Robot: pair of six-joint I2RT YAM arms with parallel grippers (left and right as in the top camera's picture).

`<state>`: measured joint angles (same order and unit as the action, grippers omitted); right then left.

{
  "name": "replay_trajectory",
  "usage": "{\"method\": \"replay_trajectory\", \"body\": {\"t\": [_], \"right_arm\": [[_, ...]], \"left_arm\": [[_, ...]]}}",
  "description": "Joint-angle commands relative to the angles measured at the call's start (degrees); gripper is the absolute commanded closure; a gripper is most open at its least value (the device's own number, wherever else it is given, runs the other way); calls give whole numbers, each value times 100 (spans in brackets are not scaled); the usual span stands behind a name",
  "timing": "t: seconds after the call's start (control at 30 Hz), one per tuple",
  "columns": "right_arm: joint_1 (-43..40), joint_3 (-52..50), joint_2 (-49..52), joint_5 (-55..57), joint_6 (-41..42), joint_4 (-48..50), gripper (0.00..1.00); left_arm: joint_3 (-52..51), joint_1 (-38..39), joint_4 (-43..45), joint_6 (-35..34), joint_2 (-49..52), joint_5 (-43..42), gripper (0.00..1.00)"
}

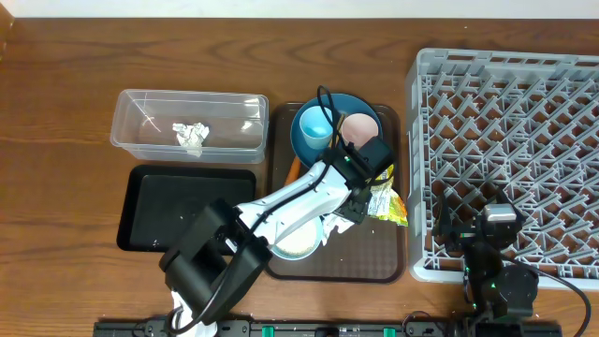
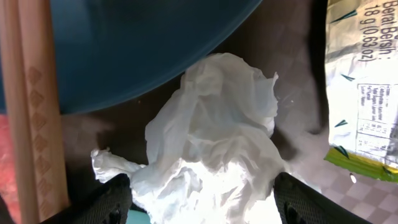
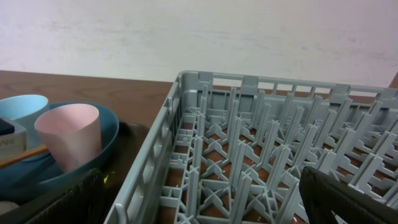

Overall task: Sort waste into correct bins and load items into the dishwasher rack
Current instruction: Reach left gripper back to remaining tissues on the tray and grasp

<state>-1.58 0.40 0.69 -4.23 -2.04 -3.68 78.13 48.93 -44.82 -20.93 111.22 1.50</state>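
Left tool (image 2: 202, 198) open astride the tissue (image 2: 211, 137) at lower centre, below the plate (image 2: 143, 43); right tool (image 3: 202, 200) open over the rack (image 3: 261, 137).

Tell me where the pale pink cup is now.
In the overhead view the pale pink cup stands on the dark blue plate, right of the light blue cup, on the brown tray.
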Motion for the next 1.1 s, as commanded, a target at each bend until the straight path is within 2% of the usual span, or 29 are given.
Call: {"method": "replay_trajectory", "body": {"t": [0.0, 0.13, 0.23, 0.57, 1.07], "right_arm": [[-37, -9, -31, 17, 72, -22, 1], [-37, -9, -31, 17, 72, -22, 1], [-37, -9, -31, 17, 72, -22, 1], [-37, -9, -31, 17, 72, -22, 1], [-37, -9, -31, 17, 72, -22, 1]], "left_arm": [[-133, 9, 17, 33, 57, 44, 25], [-179, 37, 20, 33, 59, 44, 26], [-179, 90, 37, 33, 59, 44, 36], [-179, 341, 103, 33, 59, 46, 50], [-197, 352, 122, 33, 76, 46, 50]]}}
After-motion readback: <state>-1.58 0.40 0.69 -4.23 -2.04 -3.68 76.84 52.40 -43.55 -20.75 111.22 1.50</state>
